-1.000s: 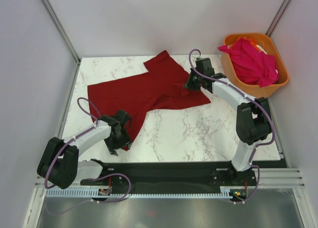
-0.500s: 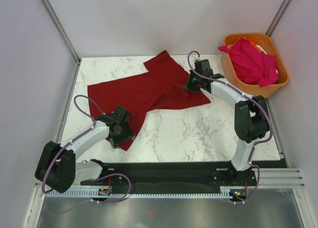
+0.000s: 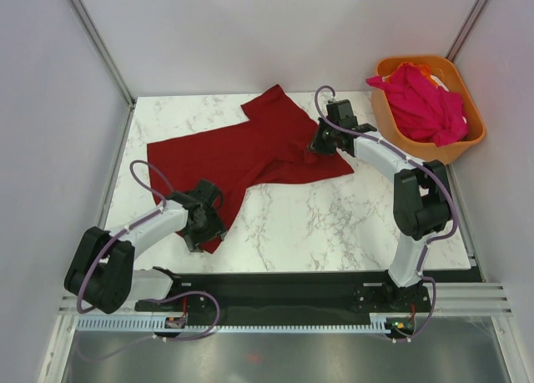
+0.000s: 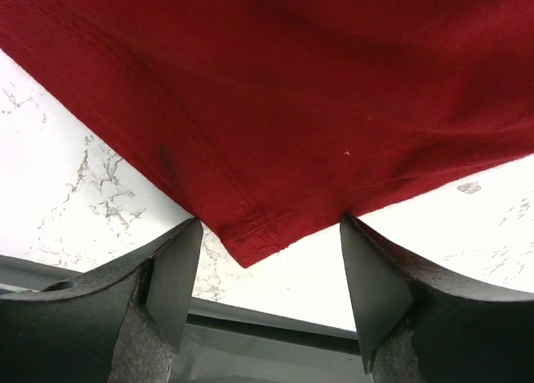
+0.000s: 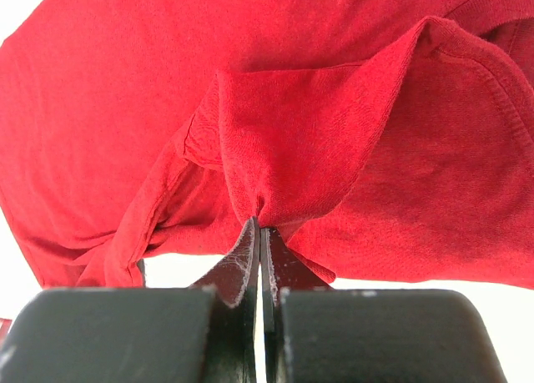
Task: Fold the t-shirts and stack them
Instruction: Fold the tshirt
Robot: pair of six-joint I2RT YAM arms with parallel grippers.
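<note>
The dark red t-shirt [image 3: 250,149] lies spread across the marble table, one sleeve pointing to the back. Its near hem corner [image 4: 250,245] sits on the marble just between the fingers of my left gripper [image 4: 269,226], which is open and holds nothing; the same gripper [image 3: 205,233] stands at the shirt's front-left tip. My right gripper [image 5: 261,223] is shut on a pinched ridge of the red t-shirt [image 5: 317,133], at its right side [image 3: 315,145]. The magenta t-shirt [image 3: 425,108] lies crumpled in the tub.
The orange tub [image 3: 467,141] stands at the back right corner. A black base rail [image 3: 284,287] runs along the table's near edge, seen just under the left fingers. Grey walls close in both sides.
The left gripper has shifted slightly toward the shirt's near corner. The right gripper has kept its pinch of cloth in the same place.
</note>
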